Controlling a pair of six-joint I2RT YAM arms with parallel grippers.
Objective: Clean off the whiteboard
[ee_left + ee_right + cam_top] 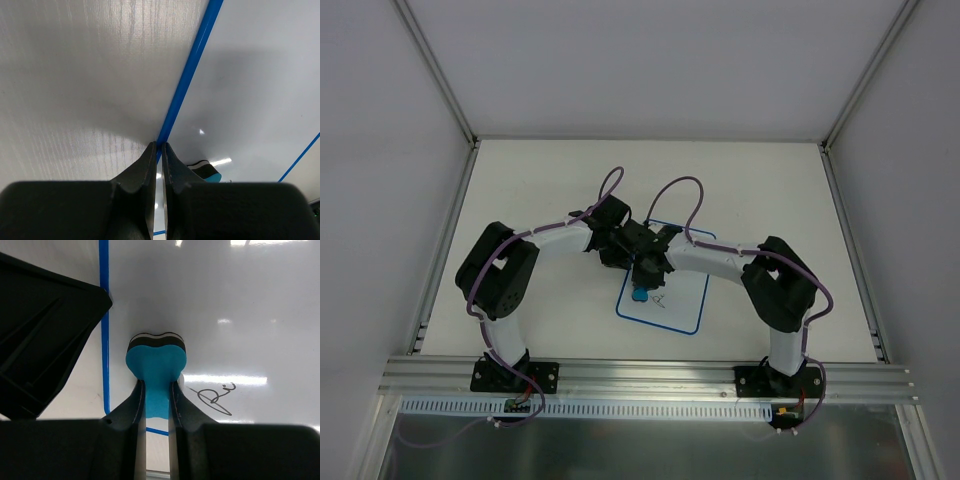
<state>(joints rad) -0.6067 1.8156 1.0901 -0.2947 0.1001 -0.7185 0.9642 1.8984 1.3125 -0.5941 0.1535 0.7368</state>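
The small, flat whiteboard (682, 295), glossy white with rounded corners and a thin blue border, lies in the middle of the pale table (540, 190) between the two arms. Its long axis runs away from the bases, slightly slanted.

One black ink scrawl (214, 396) is left near the board's near edge. It looks like a looping cursive word, perhaps starting "Ri", but I can't read it for sure. No brand or label shows anywhere.

The scrawl sits just to the right of the blue foam eraser (156, 362), a heart-shaped block with a black-and-white felt face. The eraser is pinched tight between the fingers of the right gripper (156, 386) and rests on the board.

I'd say the next wipe has to go sideways to the right.

The left gripper (159, 146) has its fingers closed on the board's left border, apparently pinning it.
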